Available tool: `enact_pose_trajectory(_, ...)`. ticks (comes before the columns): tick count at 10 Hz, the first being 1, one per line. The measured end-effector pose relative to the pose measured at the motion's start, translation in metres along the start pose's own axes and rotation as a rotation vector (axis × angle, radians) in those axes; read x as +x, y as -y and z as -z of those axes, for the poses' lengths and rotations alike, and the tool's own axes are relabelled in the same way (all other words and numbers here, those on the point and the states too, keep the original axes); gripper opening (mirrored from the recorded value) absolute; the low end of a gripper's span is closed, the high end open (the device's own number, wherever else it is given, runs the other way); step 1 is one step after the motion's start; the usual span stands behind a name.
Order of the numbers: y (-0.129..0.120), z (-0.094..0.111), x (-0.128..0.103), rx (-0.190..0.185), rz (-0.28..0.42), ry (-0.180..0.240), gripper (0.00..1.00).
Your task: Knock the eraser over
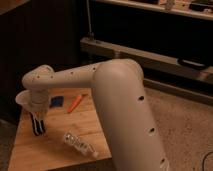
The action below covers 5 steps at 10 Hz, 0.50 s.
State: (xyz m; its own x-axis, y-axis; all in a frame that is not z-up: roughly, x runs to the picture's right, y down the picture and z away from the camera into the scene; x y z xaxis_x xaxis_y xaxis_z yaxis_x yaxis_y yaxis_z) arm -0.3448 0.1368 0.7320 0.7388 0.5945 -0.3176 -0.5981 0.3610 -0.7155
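Note:
My gripper (38,126) hangs straight down from the white wrist (37,87) over the left part of the wooden table (55,135), its tip well above the tabletop. It shows as a dark shape with pale stripes. I cannot tell the eraser apart from this shape: it is either right at the tip or hidden behind it. The big white arm (125,105) reaches in from the lower right and covers the table's right side.
A pale plastic cup (22,100) stands just left of the wrist at the table's left edge. A flat blue pad (57,101) and an orange stick (75,103) lie at the back. A clear plastic bottle (80,145) lies near the front edge. Dark shelving stands behind.

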Motion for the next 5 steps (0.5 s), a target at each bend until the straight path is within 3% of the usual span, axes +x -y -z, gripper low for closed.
enact_pose_trajectory(3,0.0002,0.0002,0.0,0.0,0.0,0.0,0.76)
enact_pose_trajectory(5,0.0006,0.0003,0.0002,0.0,-0.001,0.0,0.8)
